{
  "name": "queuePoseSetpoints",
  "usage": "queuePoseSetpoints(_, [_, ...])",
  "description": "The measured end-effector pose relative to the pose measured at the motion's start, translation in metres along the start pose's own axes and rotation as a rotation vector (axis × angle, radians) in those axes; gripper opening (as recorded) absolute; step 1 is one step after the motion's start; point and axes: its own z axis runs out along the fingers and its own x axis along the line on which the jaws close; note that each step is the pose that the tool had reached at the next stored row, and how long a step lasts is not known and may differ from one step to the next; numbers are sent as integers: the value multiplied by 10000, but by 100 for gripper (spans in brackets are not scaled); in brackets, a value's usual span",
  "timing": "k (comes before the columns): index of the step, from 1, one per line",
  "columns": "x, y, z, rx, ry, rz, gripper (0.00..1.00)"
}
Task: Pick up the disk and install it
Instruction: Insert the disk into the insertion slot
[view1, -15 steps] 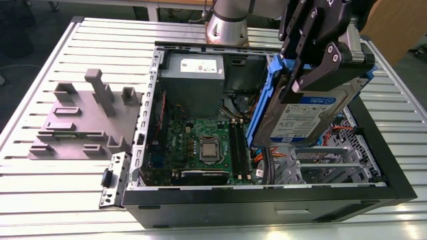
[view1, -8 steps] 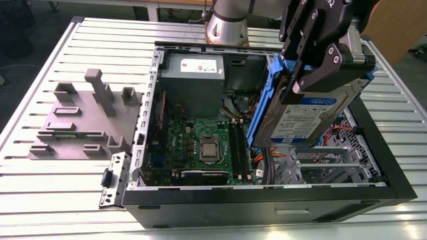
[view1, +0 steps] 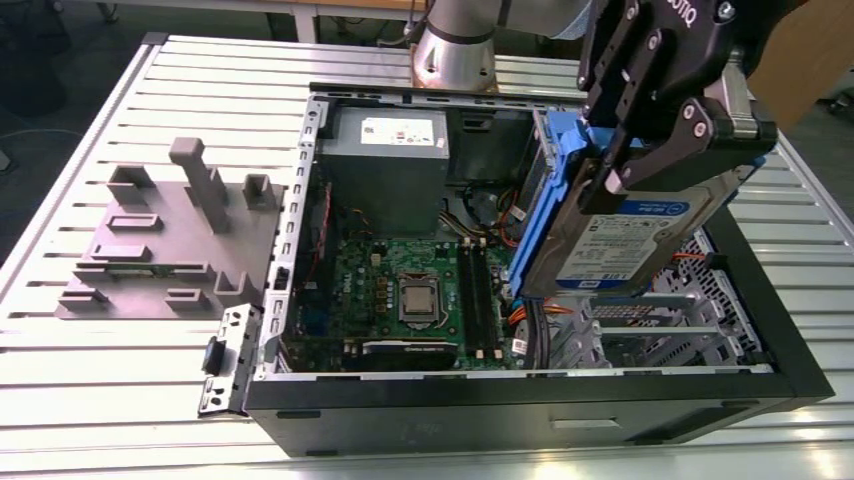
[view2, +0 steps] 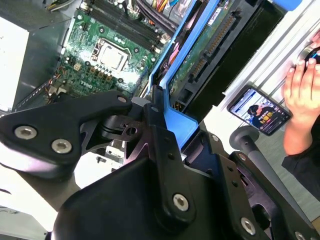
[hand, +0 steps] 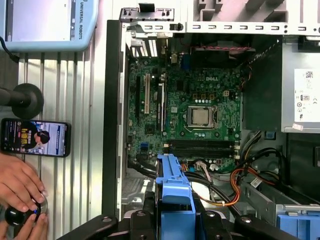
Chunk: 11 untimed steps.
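Observation:
My gripper (view1: 643, 172) is shut on the disk (view1: 630, 238), a silver hard drive with a white-and-blue label and blue side rails (view1: 534, 225). The disk hangs tilted, nearly on edge, above the open computer case (view1: 534, 398), over the metal drive bay (view1: 657, 330) at the exterior view's right. In both wrist views the blue rail (view2: 181, 121) (hand: 174, 192) sits clamped between the black fingers (view2: 159, 130). The disk's green circuit side (view2: 209, 50) faces the second wrist camera.
Inside the case lie the motherboard (view1: 414, 290), a grey power supply (view1: 387, 160) and loose cables (hand: 220, 187). A grey fixture plate (view1: 160, 240) sits at the exterior view's left. Beside the case are a phone (hand: 34, 137), a person's hand (hand: 20, 186) and a teach pendant (hand: 45, 22).

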Motion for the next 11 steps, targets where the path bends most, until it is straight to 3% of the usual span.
queuePoseSetpoints(11, [1,-230,31,0,-1,0,36])
